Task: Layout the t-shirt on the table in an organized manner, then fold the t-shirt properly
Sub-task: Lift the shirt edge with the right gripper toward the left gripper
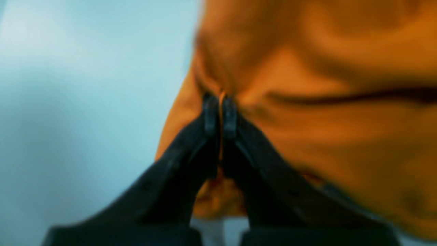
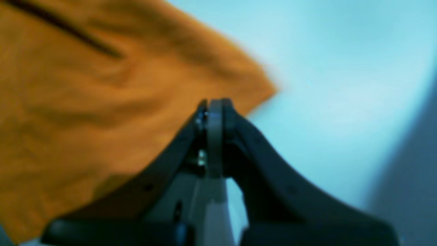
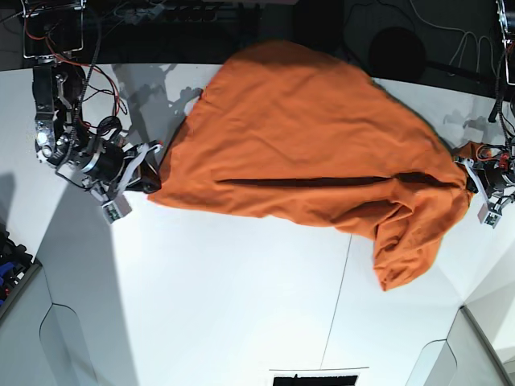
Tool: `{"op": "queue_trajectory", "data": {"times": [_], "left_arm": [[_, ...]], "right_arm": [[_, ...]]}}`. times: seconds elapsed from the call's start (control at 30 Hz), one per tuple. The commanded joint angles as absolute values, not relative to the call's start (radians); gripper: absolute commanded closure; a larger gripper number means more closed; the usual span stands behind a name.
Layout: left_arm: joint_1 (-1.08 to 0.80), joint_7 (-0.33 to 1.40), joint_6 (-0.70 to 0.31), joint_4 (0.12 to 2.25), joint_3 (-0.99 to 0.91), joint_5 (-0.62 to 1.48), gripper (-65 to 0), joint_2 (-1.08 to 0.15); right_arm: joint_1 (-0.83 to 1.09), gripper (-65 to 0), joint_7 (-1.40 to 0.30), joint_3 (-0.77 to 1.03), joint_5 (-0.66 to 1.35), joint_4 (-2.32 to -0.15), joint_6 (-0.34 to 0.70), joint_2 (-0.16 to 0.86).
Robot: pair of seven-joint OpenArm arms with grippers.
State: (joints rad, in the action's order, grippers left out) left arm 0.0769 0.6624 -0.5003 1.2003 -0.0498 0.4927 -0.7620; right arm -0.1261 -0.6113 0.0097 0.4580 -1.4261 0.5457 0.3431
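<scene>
The burnt-orange t-shirt (image 3: 306, 137) lies bunched and creased across the far half of the white table (image 3: 241, 305). A dark fold line runs along it between both arms. My left gripper (image 1: 220, 112) is shut on a thin pinch of the t-shirt (image 1: 324, 136), with cloth puckering at its tips. In the base view the left gripper (image 3: 469, 170) sits at the shirt's right end. My right gripper (image 2: 213, 109) is shut and empty at the edge of the t-shirt (image 2: 85, 102) near a corner. In the base view the right gripper (image 3: 153, 181) is at the shirt's left end.
A thin dark seam (image 3: 338, 297) crosses the table toward the front. A lobe of cloth (image 3: 410, 249) droops toward the front right. Cables and dark gear line the far edge (image 3: 161, 16). A bin with small items (image 3: 10, 269) sits at the left edge.
</scene>
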Motion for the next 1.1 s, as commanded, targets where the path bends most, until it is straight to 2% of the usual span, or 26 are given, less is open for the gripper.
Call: {"op": "queue_trajectory", "data": {"times": [0.0, 0.2, 0.27, 0.47, 0.67, 0.83, 0.97, 1.07], "left_arm": [[0.099, 0.640, -0.509, 1.240, -0.071, 0.538, 0.0, -0.796], [0.100, 0.641, -0.671, 1.394, -0.129, 0.752, 0.0, -0.798], [0.100, 0.649, -0.686, 1.441, -0.129, 0.781, 0.0, -0.798], [0.100, 0.664, -0.686, 1.467, -0.129, 0.804, 0.0, -0.798], [0.096, 0.792, -0.698, 1.467, -0.129, 0.884, 0.0, -0.799], [0.095, 0.904, -0.698, 1.467, -0.130, 1.082, 0.0, -0.834], [0.094, 0.908, -0.698, 1.467, -0.130, 1.079, 0.0, -0.871], [0.094, 0.925, -0.698, 1.467, -0.130, 1.076, 0.0, -0.894]], "right_arm": [[-0.144, 0.0, -0.580, 0.030, 0.484, -1.443, 0.543, 0.348], [-0.143, 0.0, -0.580, 0.054, 0.539, -1.445, 0.547, 0.328], [-0.144, 0.0, -0.580, 0.054, 0.539, -1.445, 0.547, 0.310], [-0.183, 0.0, -0.580, 0.044, 0.533, -1.444, 0.566, 0.236], [-0.290, 0.0, -0.576, -0.028, 0.440, -1.422, 0.564, 0.146], [-0.388, 0.0, -0.493, -0.126, 0.298, -1.275, 0.564, 0.083], [-0.440, 0.0, -0.460, -0.218, 0.244, -1.135, 0.564, 0.072], [-0.434, 0.0, -0.478, -0.263, 0.243, -1.112, 0.564, 0.077]]}}
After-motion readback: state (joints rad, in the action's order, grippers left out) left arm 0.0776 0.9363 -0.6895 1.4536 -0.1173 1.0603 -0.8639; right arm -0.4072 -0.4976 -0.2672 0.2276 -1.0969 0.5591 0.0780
